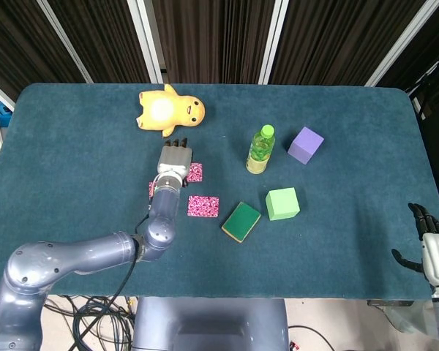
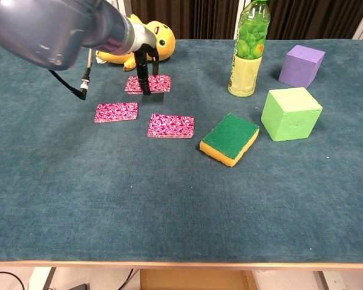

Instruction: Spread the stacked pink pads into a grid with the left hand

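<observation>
Three pink patterned pads are in view. One pad (image 2: pixel 116 112) lies flat at the left, and in the head view my left forearm partly hides it. A second pad (image 2: pixel 170 125) (image 1: pixel 203 206) lies flat to its right. My left hand (image 2: pixel 144 67) (image 1: pixel 175 156) pinches the third pad (image 2: pixel 149 84) (image 1: pixel 196 172) farther back, just in front of the plush toy. Whether that pad touches the cloth I cannot tell. My right hand (image 1: pixel 433 248) hangs off the table's right front corner with fingers spread and nothing in it.
A yellow plush toy (image 2: pixel 136 36) lies right behind the held pad. A green-and-yellow sponge (image 2: pixel 230 139), a light green cube (image 2: pixel 290 113), a green bottle (image 2: pixel 248 51) and a purple cube (image 2: pixel 301 65) stand to the right on the blue cloth (image 2: pixel 169 199).
</observation>
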{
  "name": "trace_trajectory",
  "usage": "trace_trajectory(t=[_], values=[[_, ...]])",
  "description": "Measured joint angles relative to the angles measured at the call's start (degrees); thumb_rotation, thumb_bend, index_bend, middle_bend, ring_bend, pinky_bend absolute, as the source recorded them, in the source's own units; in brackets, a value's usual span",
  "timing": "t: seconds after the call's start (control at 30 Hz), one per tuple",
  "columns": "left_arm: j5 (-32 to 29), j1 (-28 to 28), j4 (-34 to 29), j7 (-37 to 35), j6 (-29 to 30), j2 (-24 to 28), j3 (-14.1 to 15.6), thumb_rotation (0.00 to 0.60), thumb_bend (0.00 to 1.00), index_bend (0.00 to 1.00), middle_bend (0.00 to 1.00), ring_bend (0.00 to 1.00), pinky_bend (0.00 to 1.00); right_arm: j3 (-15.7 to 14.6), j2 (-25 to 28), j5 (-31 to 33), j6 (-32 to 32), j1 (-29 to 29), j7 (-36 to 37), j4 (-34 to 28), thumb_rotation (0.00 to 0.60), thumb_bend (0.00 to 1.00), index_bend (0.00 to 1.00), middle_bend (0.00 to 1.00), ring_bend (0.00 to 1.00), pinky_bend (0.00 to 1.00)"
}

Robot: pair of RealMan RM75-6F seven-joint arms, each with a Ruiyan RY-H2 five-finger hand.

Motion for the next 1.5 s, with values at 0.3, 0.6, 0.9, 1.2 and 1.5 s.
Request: trace_trajectory(t=[0.3, 0.6, 0.9, 1.2, 1.5], values=[[-3.2, -4.3, 7.6, 4.3, -1.0, -5.3, -2.2, 0.6, 0.26, 0.48, 0.1, 0.0, 0.0, 0.2, 0.5, 0.2, 0.3, -0.4, 1.8, 0.5, 0.6, 0.2, 0.0, 0.1, 0.17, 0.22], [-2.8, -5.2, 13.5, 5.2, -3.9, -9.2, -3.8, 0.6, 0.26, 0.48, 0.1, 0.0, 0.0, 0.3, 0.7, -0.1, 0.5, -0.6, 2.6, 0.7, 0.6, 0.2, 0.0, 0.1, 0.17, 0.22], [0.5, -4.4, 15.9, 3.9, -5.5, -11.4, -4.2, 0.6, 0.26, 0.45, 0.09, 0.0, 0.0, 0.3, 0.7, 0.1, 0.5, -0.6, 2.5, 0.7, 0.6, 0.2, 0.0, 0.1, 0.17, 0.22], [0.3, -3.9, 15.6, 5.4, -5.5, -11.5, -4.6, 0.6, 0.21, 0.38, 0.09, 0.0, 0.0, 0.3, 0.6, 0.2, 0.2, -0.5, 2.1, 0.7, 0.6, 0.2, 0.0, 0.1, 0.17, 0.22], [0.1, -3.5, 14.8, 6.5, -5.1, -11.2, -5.1, 0.6, 0.19, 0.31, 0.09, 0.0, 0.0, 0.4, 0.6, 0.3, 0.1, -0.5, 1.8, 0.5, 0.6, 0.2, 0.0, 0.1, 0.17, 0.22]])
